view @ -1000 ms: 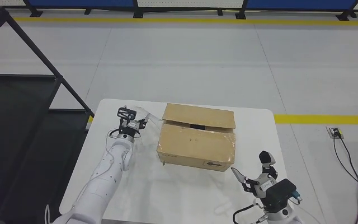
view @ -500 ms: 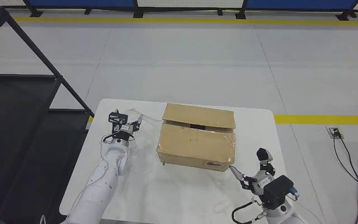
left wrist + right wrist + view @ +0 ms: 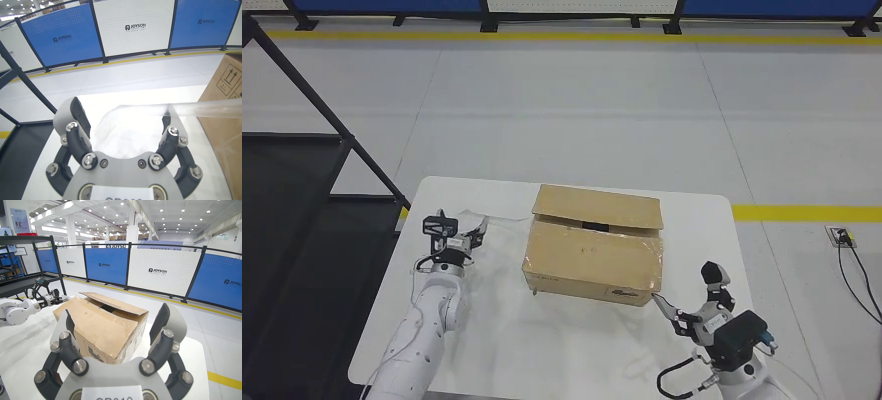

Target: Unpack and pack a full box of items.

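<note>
The brown cardboard box (image 3: 592, 255) stands at the middle of the white table (image 3: 492, 330), its long axis running left to right across the robot's front. The near top flap lies flat. The far flap is lifted slightly, with a dark gap at the seam between them. The left gripper (image 3: 455, 228) is off the box's left end and apart from it, jaws spread wide and clamped on nothing. In the left wrist view a strip of clear plastic tape (image 3: 198, 109) runs from the box side across one fingertip (image 3: 166, 121); whether it adheres there cannot be told. The right gripper (image 3: 689, 292) is just beside the box's near right corner and faces it, jaws likewise apart and empty. Judgement: the right arm is the nearer one to the box. The flap seam follows the long axis, so a flap-opening move should come from above, across the seam. The trailing tape may snag the left fingers.
</note>
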